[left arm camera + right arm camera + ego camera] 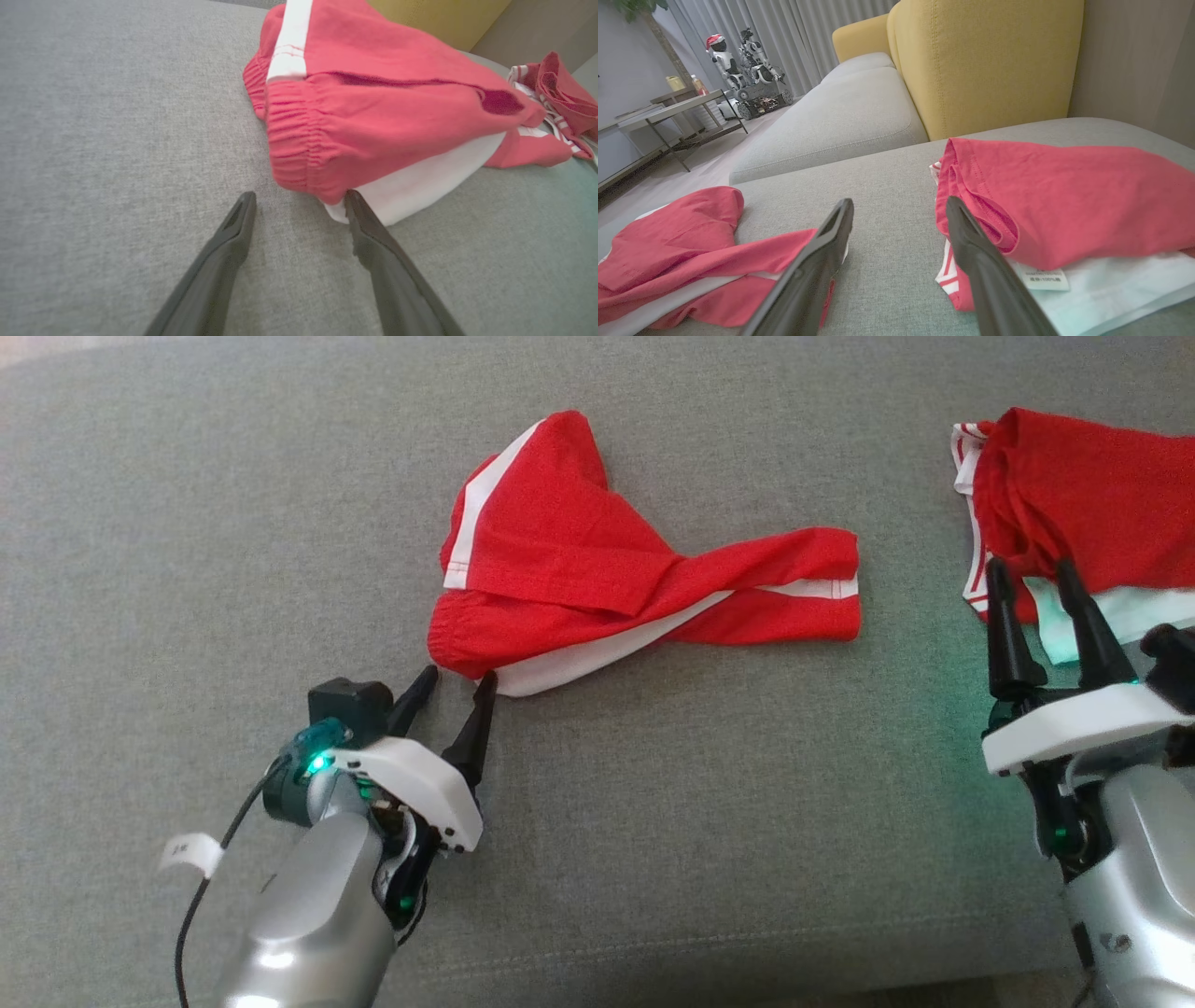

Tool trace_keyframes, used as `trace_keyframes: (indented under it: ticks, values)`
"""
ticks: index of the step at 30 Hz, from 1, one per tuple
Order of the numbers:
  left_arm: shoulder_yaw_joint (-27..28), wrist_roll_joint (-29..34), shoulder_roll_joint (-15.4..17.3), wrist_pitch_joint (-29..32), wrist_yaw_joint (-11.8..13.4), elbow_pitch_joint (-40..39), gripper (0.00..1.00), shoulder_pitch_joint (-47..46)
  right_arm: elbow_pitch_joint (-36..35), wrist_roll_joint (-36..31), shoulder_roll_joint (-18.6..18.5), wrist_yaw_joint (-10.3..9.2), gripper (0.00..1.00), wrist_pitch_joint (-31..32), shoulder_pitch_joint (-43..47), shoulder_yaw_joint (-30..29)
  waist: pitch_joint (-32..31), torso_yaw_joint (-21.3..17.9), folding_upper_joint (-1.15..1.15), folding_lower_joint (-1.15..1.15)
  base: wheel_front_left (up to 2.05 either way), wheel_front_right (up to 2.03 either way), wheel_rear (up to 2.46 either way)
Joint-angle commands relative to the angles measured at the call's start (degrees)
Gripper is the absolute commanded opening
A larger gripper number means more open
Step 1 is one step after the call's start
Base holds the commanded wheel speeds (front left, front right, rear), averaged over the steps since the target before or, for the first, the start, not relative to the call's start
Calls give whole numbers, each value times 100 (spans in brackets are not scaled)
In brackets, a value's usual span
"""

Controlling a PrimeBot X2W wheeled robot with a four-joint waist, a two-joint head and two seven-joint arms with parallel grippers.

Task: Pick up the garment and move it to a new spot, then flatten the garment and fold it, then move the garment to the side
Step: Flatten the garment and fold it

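Risk of shutting on bare sofa (pixel 187 523): left gripper (pixel 458 677) spread wide at garment (pixel 560 541) edge, left of centre; right gripper (pixel 1031 567) wide, empty

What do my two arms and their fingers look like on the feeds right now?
Both match: a silver forearm, a white wedge-shaped wrist plate, two long tapered black fingers and a green light glowing at the wrist. The left gripper also carries a black camera block and a thin black cable with a white tag. The right gripper has the same build.
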Motion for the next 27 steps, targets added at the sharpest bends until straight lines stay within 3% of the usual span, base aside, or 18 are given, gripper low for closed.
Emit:
trace_keyframes:
  ticks: [1,9,10,11,12,27]
  values:
    - [110,-41,61,-69,-28,-46,100,-267,-261,-70,-7,-4,100,48,40,20,38,-14,0,0,0,0,0]
    - [-37,-32,35,-77,-51,74,100,-464,-475,-203,86,-4,100,221,85,-124,100,-17,0,0,0,0,0]
    - [-47,-32,33,-77,-53,53,72,-465,-488,-217,99,-4,100,240,88,-130,101,-13,0,0,0,0,0]
    - [-56,-35,32,-77,-54,32,24,-463,-494,-228,114,-4,100,265,92,-130,100,-7,0,0,0,0,0]
    - [-64,-32,31,-77,-55,1,0,-462,-492,-241,128,-4,100,295,98,-123,99,0,0,0,0,0,0]
    - [44,182,120,-78,-58,-1089,0,-241,180,-72,164,-4,100,906,-244,590,132,371,0,0,0,0,0]
